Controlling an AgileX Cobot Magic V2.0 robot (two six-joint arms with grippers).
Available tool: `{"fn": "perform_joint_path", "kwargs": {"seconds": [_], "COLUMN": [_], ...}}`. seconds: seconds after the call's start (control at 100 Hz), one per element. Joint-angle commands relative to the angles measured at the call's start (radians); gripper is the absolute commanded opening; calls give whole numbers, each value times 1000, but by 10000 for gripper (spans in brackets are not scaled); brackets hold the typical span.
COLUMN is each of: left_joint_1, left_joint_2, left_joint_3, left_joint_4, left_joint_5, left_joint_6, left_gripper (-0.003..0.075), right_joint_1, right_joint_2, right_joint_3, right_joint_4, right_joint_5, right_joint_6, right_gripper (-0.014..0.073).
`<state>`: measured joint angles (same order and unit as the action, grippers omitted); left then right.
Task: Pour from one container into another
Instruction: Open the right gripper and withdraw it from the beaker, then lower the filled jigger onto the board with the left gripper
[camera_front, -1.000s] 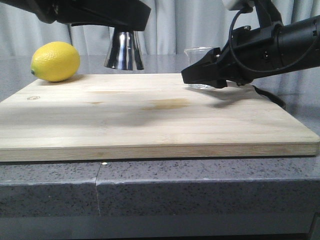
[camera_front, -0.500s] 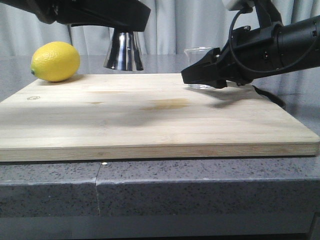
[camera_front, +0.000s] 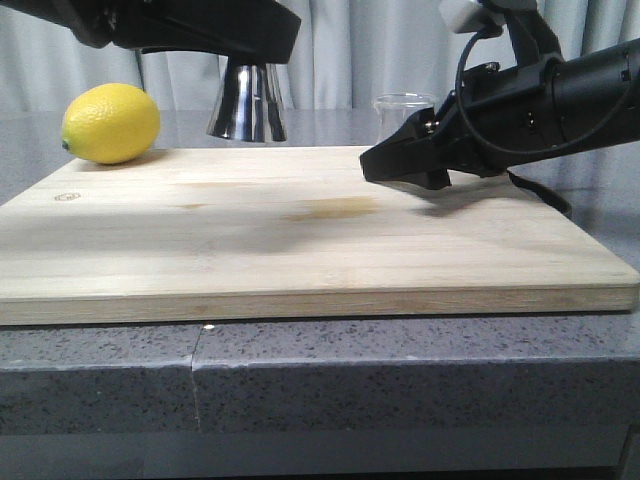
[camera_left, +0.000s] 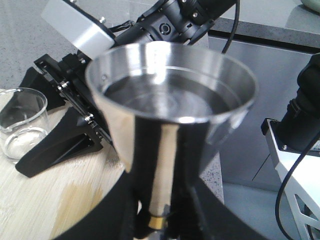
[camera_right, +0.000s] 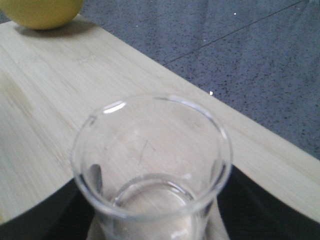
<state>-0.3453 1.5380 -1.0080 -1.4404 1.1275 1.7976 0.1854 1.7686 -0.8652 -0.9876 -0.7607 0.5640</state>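
The steel jigger (camera_left: 172, 95) stands upright in my left gripper (camera_left: 160, 220), which is shut on its gold-banded waist; clear liquid shows in its upper cup. From the front only its lower cone (camera_front: 247, 100) shows under the left arm, near the board's far edge. The clear glass beaker (camera_right: 152, 165) sits upright between the black fingers of my right gripper (camera_right: 152, 220), which is opening around it. A little clear liquid lies in its bottom. In the front view the beaker's rim (camera_front: 405, 102) rises behind the right gripper (camera_front: 395, 165), just above the board.
A wooden cutting board (camera_front: 300, 240) covers most of the grey stone counter (camera_front: 400, 390). A yellow lemon (camera_front: 110, 122) rests at the board's far left corner. A faint wet stain (camera_front: 335, 208) marks the board's middle. Curtains hang behind.
The right gripper has opened wider around the beaker, which stands on the board. The left arm and jigger have stayed put.
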Motion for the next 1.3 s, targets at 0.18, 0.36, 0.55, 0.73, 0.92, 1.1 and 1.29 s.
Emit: {"fn": "perform_joint_path", "kwargs": {"seconds": [0.18, 0.36, 0.55, 0.73, 0.92, 1.1, 1.29], "left_joint_1": [-6, -6, -6, -4, 11, 65, 127], "left_joint_2": [-43, -43, -43, -43, -39, -9, 22], "left_joint_3": [-31, -31, -31, -31, -31, -31, -31], "left_joint_4": [-75, -73, -73, -73, -122, -203, -236], "left_joint_5": [39, 39, 35, 0, -26, -15, -10], "left_joint_6": [-4, -2, 19, 51, 110, 161, 193], "left_gripper": [-19, -20, -20, -20, -20, -19, -20], "right_joint_1": [-6, -6, -6, -6, -5, -5, -5], "right_joint_2": [-40, -60, -130, -242, -403, -548, -673], "right_joint_3": [-24, -28, -67, -126, -137, -137, -137], "right_joint_4": [109, 134, 152, 152, 150, 150, 150], "right_joint_5": [-161, -221, -227, -230, -235, -233, -219], "right_joint_6": [-9, -9, -9, -9, -9, -9, -9], "right_gripper": [605, 605, 605, 604, 604, 604, 604]}}
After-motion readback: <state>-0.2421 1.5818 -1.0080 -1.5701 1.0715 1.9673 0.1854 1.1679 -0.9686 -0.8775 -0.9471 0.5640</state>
